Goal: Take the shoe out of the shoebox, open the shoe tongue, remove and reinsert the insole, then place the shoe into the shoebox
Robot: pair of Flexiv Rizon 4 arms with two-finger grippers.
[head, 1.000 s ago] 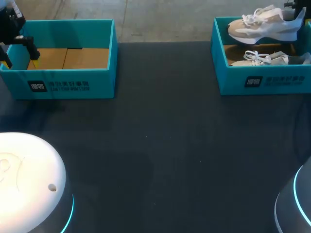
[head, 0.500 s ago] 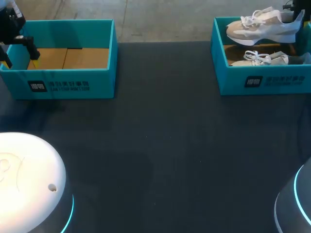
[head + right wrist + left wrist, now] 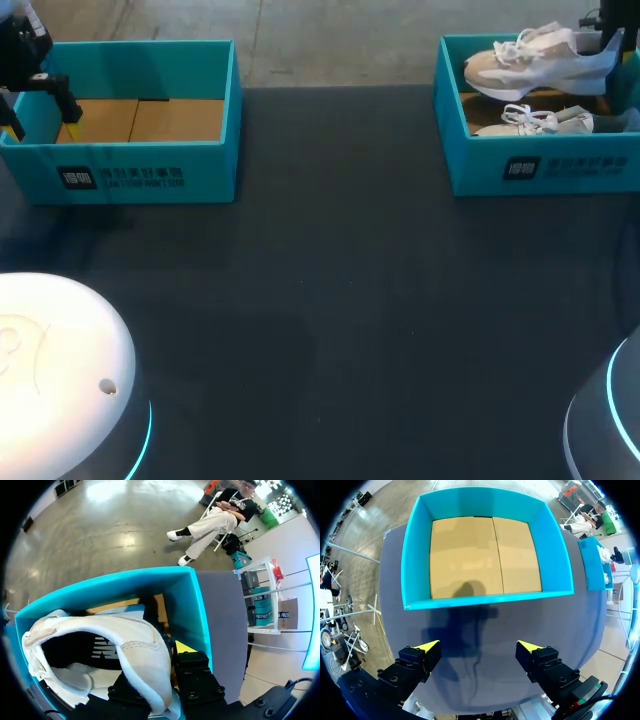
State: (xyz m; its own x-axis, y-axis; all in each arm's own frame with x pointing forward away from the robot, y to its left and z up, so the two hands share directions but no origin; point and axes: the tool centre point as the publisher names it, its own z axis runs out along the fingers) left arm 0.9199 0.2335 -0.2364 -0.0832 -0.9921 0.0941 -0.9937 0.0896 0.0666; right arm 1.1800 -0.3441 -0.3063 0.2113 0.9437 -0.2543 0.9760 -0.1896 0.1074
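White shoe clamped at heel in right pincer, grip seen only wristside; left pincer gapes.

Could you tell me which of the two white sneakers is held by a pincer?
The upper sneaker, gripped at its heel by the right pincer; the lower sneaker lies loose in the shoebox.
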